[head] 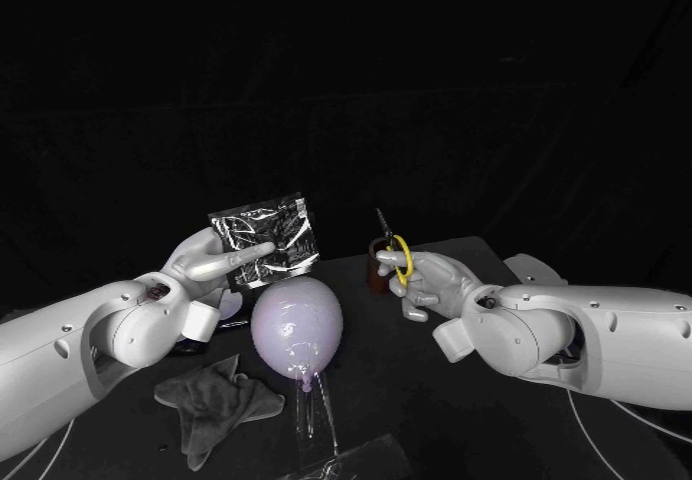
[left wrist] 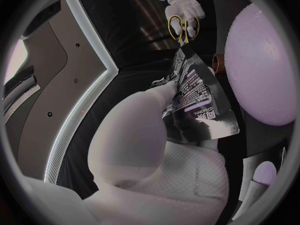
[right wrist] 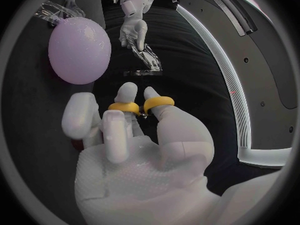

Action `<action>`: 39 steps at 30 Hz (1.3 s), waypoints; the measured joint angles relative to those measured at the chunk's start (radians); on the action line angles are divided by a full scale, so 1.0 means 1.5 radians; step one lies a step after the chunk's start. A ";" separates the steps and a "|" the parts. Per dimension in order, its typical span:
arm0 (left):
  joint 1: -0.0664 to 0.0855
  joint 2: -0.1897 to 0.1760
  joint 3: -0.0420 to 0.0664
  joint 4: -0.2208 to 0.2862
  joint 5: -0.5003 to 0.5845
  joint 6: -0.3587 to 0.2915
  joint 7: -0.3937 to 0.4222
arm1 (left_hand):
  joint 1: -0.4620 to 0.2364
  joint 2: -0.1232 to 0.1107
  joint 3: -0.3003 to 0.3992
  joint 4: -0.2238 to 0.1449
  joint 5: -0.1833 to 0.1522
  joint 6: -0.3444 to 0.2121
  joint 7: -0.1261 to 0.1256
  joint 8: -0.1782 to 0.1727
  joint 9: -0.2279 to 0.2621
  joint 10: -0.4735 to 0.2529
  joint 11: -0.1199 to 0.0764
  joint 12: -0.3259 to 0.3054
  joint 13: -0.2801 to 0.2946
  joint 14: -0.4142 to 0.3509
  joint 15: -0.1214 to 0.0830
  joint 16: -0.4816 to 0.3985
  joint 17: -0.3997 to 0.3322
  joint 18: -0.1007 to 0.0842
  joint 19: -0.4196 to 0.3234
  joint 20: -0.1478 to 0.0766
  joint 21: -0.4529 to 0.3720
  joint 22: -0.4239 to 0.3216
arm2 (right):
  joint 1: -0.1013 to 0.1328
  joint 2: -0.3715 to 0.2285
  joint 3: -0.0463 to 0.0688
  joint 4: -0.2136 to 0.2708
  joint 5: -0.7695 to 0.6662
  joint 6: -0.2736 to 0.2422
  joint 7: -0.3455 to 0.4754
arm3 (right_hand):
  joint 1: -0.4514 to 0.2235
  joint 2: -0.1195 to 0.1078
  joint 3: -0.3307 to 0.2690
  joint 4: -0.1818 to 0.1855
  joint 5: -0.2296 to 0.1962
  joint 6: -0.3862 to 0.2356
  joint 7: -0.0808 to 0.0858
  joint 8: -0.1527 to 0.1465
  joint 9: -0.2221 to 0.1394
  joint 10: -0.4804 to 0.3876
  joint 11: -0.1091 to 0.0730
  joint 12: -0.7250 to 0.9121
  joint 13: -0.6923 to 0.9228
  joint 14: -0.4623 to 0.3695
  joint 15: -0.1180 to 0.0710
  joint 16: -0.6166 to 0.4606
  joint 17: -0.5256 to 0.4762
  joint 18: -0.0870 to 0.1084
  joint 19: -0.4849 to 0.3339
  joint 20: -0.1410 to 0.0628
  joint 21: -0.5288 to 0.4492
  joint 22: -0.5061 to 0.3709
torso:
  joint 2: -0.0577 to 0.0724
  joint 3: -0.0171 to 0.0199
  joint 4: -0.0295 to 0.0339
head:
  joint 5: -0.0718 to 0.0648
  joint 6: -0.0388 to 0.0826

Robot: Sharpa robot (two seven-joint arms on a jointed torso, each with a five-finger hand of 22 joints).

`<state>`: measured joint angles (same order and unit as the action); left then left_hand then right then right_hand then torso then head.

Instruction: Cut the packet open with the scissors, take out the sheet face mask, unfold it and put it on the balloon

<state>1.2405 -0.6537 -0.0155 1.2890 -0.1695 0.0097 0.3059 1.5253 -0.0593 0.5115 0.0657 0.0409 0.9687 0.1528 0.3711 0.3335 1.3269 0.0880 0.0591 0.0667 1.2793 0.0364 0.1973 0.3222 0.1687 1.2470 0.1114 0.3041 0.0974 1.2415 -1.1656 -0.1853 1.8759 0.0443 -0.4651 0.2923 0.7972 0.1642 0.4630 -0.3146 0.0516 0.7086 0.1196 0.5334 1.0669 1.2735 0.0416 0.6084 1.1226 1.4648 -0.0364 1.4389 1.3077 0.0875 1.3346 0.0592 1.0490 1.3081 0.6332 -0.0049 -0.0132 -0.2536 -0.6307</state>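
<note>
My left hand (head: 219,262) holds a shiny black packet (head: 265,240) upright above the table, pinched at its left side; the packet (left wrist: 197,95) shows printed text in the left wrist view. My right hand (head: 421,282) grips scissors (head: 394,252) by their yellow handles, with the dark blades pointing up, a short way to the right of the packet. The yellow handle loops (right wrist: 142,105) sit around my fingers. A pale lilac balloon (head: 299,320) stands on a clear holder (head: 312,415) between and below both hands. In the right wrist view the packet (right wrist: 145,58) hangs edge-on from the left hand (right wrist: 134,29).
A crumpled grey cloth (head: 216,398) lies on the black table in front of the left arm. A flat dark packet with a lilac oval lies under the left wrist. A brown object (head: 375,282) stands just behind the right hand.
</note>
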 measured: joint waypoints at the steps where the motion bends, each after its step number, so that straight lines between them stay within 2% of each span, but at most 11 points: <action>1: 0.000 0.000 0.000 0.000 0.000 0.000 0.000 | 0.000 0.000 0.000 0.000 0.000 -0.001 0.001 0.000 0.000 -0.001 0.001 0.000 0.000 0.000 0.000 0.000 0.000 0.000 0.000 0.000 0.000 0.000 | 0.000 0.000 0.000 -0.001 -0.001 0.000 0.001 | 0.025 -0.002 0.022 0.001 0.001 -0.009 0.008 -0.017 -0.015 -0.025 0.001 -0.048 -0.036 0.001 0.003 -0.026 -0.017 0.009 -0.020 0.005 -0.043 0.000 | 0.000 0.0000 0.0000 | 0.000 0.000; 4: 0.000 0.000 0.000 0.000 0.001 0.000 0.000 | 0.000 0.000 0.000 0.000 0.002 -0.002 0.002 -0.001 0.002 -0.001 0.001 0.000 0.000 0.000 0.000 0.000 0.000 0.000 0.000 0.000 0.000 0.000 | 0.000 0.001 0.000 -0.002 -0.005 0.000 0.005 | 0.049 -0.027 0.094 0.002 -0.001 -0.006 0.006 -0.042 -0.043 -0.034 0.005 -0.136 -0.117 0.001 0.003 -0.058 -0.049 0.019 -0.035 0.012 -0.079 0.000 | 0.000 -0.0001 0.0002 | 0.001 0.000; 8: 0.000 0.000 0.000 0.000 0.001 0.000 -0.001 | 0.000 0.000 0.000 0.000 0.002 -0.003 0.002 0.001 0.002 -0.001 0.001 0.000 0.000 0.000 0.000 0.000 0.000 0.000 0.000 0.000 0.000 0.000 | 0.000 0.003 0.000 -0.003 -0.011 0.000 0.011 | 0.085 -0.063 0.139 0.021 -0.001 0.037 0.002 -0.062 -0.075 -0.007 0.031 -0.179 -0.179 0.001 0.004 -0.059 -0.050 0.019 -0.016 0.010 -0.056 0.000 | 0.000 0.0000 0.0003 | 0.001 0.000; 11: 0.000 -0.001 0.000 -0.001 0.001 0.000 -0.001 | 0.000 0.000 0.000 0.000 0.002 -0.003 0.002 0.002 0.002 -0.001 0.001 0.000 0.000 0.000 0.000 0.000 0.001 0.000 0.000 0.000 0.000 0.000 | 0.000 0.004 0.000 -0.004 -0.012 0.000 0.015 | 0.100 -0.077 0.141 0.032 -0.001 0.057 -0.006 -0.069 -0.088 0.005 0.044 -0.139 -0.161 0.000 0.001 -0.049 -0.034 0.019 -0.005 0.004 -0.037 0.000 | 0.000 0.0000 0.0003 | 0.001 0.000; 18: 0.000 -0.001 0.000 -0.002 0.002 -0.001 -0.002 | 0.000 0.000 0.000 0.000 0.002 -0.003 0.002 0.002 0.002 -0.002 0.002 -0.001 0.000 0.000 0.000 0.000 0.001 -0.001 0.000 0.000 0.000 0.000 | 0.000 0.004 0.000 -0.008 -0.012 -0.007 0.022 | 0.117 -0.095 0.117 0.058 -0.001 0.101 -0.016 -0.069 -0.097 0.007 0.043 -0.059 -0.038 0.000 -0.014 0.032 0.000 0.008 0.032 -0.009 0.043 -0.001 | 0.000 0.0000 0.0003 | 0.002 0.001; 21: 0.000 -0.002 0.000 -0.002 0.003 -0.001 -0.002 | 0.000 0.000 0.000 0.000 0.002 -0.003 0.002 0.002 0.002 -0.002 0.002 -0.001 0.000 0.000 0.000 0.000 0.001 -0.001 0.000 0.000 0.000 0.000 | 0.000 0.004 0.000 -0.008 -0.012 -0.014 0.024 | 0.126 -0.103 0.113 0.094 0.002 0.117 -0.008 -0.046 -0.084 0.010 0.039 -0.057 -0.038 0.001 -0.022 0.074 0.000 -0.008 0.063 -0.024 0.118 0.000 | 0.000 0.0001 0.0002 | 0.002 0.002; 25: 0.000 -0.002 0.000 -0.003 0.003 -0.002 -0.003 | 0.000 0.000 0.000 0.000 0.002 -0.003 0.002 0.002 0.002 -0.002 0.002 -0.001 0.000 0.000 0.000 0.000 0.001 -0.002 0.000 0.000 0.000 0.000 | 0.000 0.003 0.000 -0.009 -0.012 -0.023 0.025 | 0.141 -0.119 0.106 0.124 0.002 0.146 0.001 -0.006 -0.050 0.015 0.035 -0.053 -0.038 0.000 -0.025 0.086 0.002 -0.008 0.068 -0.029 0.135 0.000 | 0.000 0.0002 0.0001 | 0.001 0.001; 26: 0.000 -0.002 0.000 -0.003 0.003 -0.002 -0.003 | 0.000 0.000 0.000 0.000 0.002 -0.003 0.002 0.002 0.002 -0.002 0.002 -0.001 0.000 0.000 0.000 0.000 0.001 -0.002 0.000 0.000 0.000 0.000 | 0.000 0.003 0.000 -0.009 -0.013 -0.026 0.025 | 0.148 -0.125 0.103 0.128 0.002 0.153 0.003 0.020 -0.028 0.015 0.034 -0.053 -0.038 0.001 -0.026 0.086 0.002 -0.009 0.071 -0.032 0.140 0.000 | 0.000 0.0002 0.0001 | 0.001 0.001; 27: 0.000 -0.002 0.000 -0.003 0.004 -0.002 -0.003 | 0.000 0.000 0.000 0.000 0.002 -0.003 0.002 0.002 0.002 -0.002 0.002 -0.001 0.000 0.000 0.000 0.000 0.001 -0.002 0.000 0.000 0.000 0.000 | 0.000 0.003 0.000 -0.009 -0.014 -0.028 0.024 | 0.158 -0.135 0.087 0.125 0.002 0.159 0.004 0.127 0.056 0.019 0.031 -0.045 -0.038 0.001 -0.026 0.086 0.002 -0.013 0.074 -0.035 0.145 0.000 | 0.000 0.0002 0.0001 | 0.001 0.001; 28: 0.000 -0.002 0.000 -0.003 0.004 -0.002 -0.003 | 0.000 0.000 0.000 0.000 0.002 -0.003 0.002 0.002 0.002 -0.002 0.002 -0.001 0.000 0.000 0.000 0.000 0.001 -0.002 0.000 0.000 0.000 0.000 | 0.000 0.003 0.000 -0.009 -0.016 -0.031 0.024 | 0.161 -0.139 0.078 0.121 0.002 0.159 0.004 0.171 0.084 0.020 0.028 -0.035 -0.038 0.002 -0.027 0.086 0.002 -0.013 0.076 -0.037 0.146 0.000 | 0.000 0.0002 0.0001 | 0.001 0.001; 39: 0.000 -0.004 0.000 -0.004 0.005 -0.003 -0.003 | 0.000 0.000 0.000 0.000 0.001 -0.003 0.002 0.002 0.002 -0.001 0.001 -0.001 0.000 0.000 0.000 0.000 0.001 -0.005 0.000 0.000 0.000 0.000 | 0.000 0.001 0.000 -0.010 -0.064 -0.041 0.001 | 0.163 -0.162 0.026 0.122 0.002 0.180 -0.015 0.171 0.084 0.024 0.001 -0.031 -0.038 0.003 -0.049 0.086 0.002 -0.017 0.083 -0.057 0.195 0.000 | 0.000 0.0001 0.0001 | 0.001 0.000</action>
<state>1.2406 -0.6594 -0.0159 1.2835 -0.1625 0.0058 0.3007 1.5254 -0.0593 0.5114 0.0658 0.0422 0.9640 0.1553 0.3737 0.3360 1.3259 0.0891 0.0572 0.0667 1.2791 0.0366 0.1973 0.3233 0.1617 1.2470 0.1115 0.3041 0.0976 1.2419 -1.1637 -0.1850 1.8605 -0.0524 -0.5265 0.2941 1.0421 -0.0791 0.5027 -0.1319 0.0542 0.9781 0.0970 0.7895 1.1931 1.3094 0.0425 0.5616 1.0650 1.4690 -0.1098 1.5675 1.3103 0.0624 1.4595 -0.0260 1.3414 1.3081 0.6332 -0.0047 -0.0130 -0.2515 -0.6307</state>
